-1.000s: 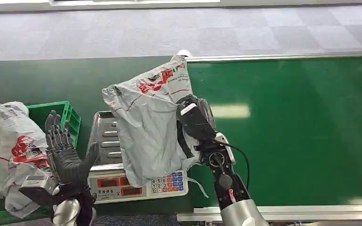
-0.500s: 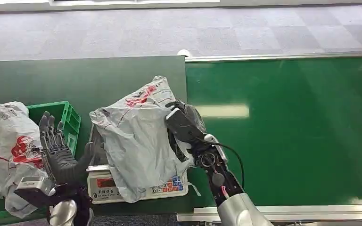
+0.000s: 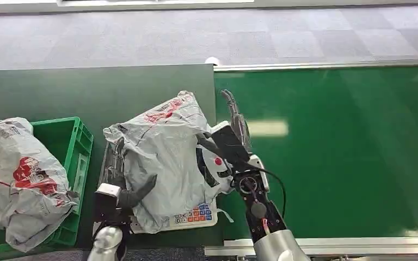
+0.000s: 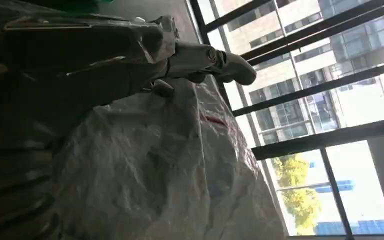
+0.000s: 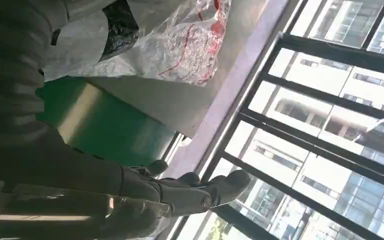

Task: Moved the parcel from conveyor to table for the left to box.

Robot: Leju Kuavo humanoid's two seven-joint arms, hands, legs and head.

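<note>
Clearly the grey poly-mailer parcel [image 3: 163,157] is soft goods: a crumpled plastic bag with red print, slumped over the tray of the electronic scale [image 3: 198,213] on the dark green table [image 3: 49,92], just left of the conveyor's edge. It looks light and limp, likely to sag and slide in a loose grasp, so a hold that gathers a fold of film near its middle or its near edge seems safer than a flat press on the slick skin.

The left hand [image 3: 128,187] lies against the parcel's 8 o'clock side, thumb laid on the film and fingers reaching up beside it; whether it has actually closed on the plastic I cannot tell. The right hand [image 3: 231,133] stands at the parcel's 3 o'clock side with fingers stretched straight toward 12 o'clock, holding nothing.

At 9 o'clock from the scale sits the green crate [image 3: 79,147], with another grey parcel [image 3: 19,179] draped over its left part. The bright green conveyor belt [image 3: 348,152] runs off to 3 o'clock inside a metal frame, and grey carpet tiles [image 3: 196,38] lie beyond at 12 o'clock. The wrist views look out at tall windows [image 4: 320,100].
</note>
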